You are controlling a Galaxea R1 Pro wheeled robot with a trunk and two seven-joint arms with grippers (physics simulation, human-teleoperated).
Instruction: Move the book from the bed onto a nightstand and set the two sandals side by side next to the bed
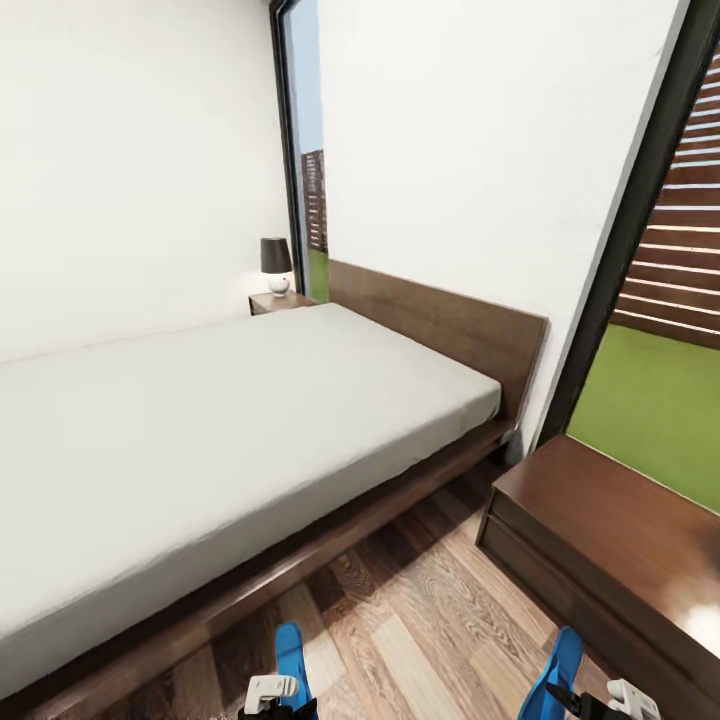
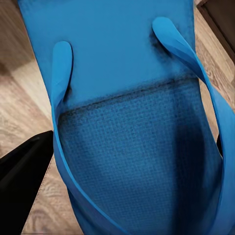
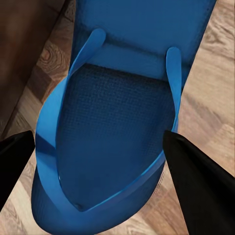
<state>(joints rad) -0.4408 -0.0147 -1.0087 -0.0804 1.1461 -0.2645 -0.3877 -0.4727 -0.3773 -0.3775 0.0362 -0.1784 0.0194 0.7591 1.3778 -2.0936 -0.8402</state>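
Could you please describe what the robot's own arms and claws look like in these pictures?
In the head view, little of them shows: the left claw and right claw have pale grey-white blocky housings on black parts. In the wrist views the fingers are plain matte black wedges. No cables or markings are visible.

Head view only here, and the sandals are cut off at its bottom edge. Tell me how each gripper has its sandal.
Observer: The left gripper has a dark finger at the sole edge of the left sandal, with the straps facing the wrist camera.
Operator: Now the right one.
Observer: The right gripper has a finger against each sole edge of the right sandal, strap side to the camera too.
Operator: Say what shows behind it.
Observer: The wood-plank floor, with the dark wood bed frame off to one side.
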